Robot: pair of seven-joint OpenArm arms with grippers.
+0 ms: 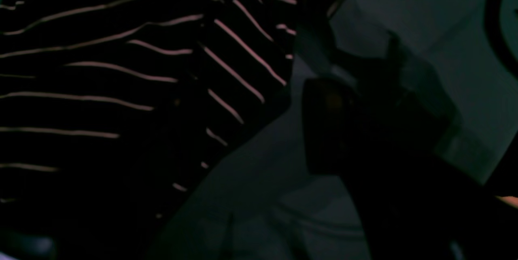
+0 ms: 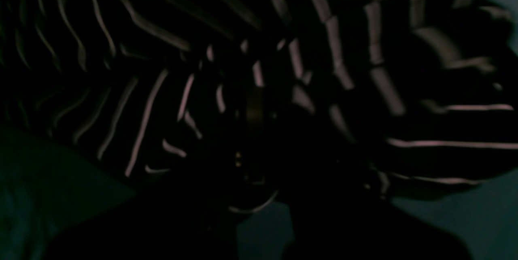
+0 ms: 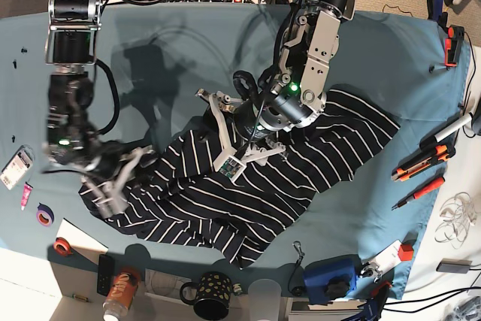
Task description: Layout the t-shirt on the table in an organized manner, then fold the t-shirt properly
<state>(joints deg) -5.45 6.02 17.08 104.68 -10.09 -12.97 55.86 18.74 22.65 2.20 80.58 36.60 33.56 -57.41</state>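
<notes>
T-shirt: the striped t-shirt (image 3: pixel 248 186) lies rumpled and bunched across the middle of the bench (image 3: pixel 173 50), not yet spread flat; its long axis runs on a slant from the near left of the base view up to the far right.
Stripes: they run in several directions in both wrist views, so the cloth is folded over itself.
Right jaws: the right gripper (image 3: pixel 113 186) sits at the shirt's left end in the base view, its jaws drawn together; the right wrist view shows striped cloth below them, but they appear to hold none of it, though that view is dark.
Left jaws: the left gripper (image 3: pixel 233 137) hovers over the shirt's upper middle with its jaws part open and nothing between them; cloth lies under and to one side of them, bare bench to the other.
Key relation: nearly all of the shirt stretches away from the right jaws toward the left arm, along the slant.
Nearer arm: the right arm is at the end hem; the left arm is nearer the bulk and the far sleeve.
Next move, as a judgement: both pairs of jaws need a hold on cloth before the two can draw the shirt out flat.
</notes>
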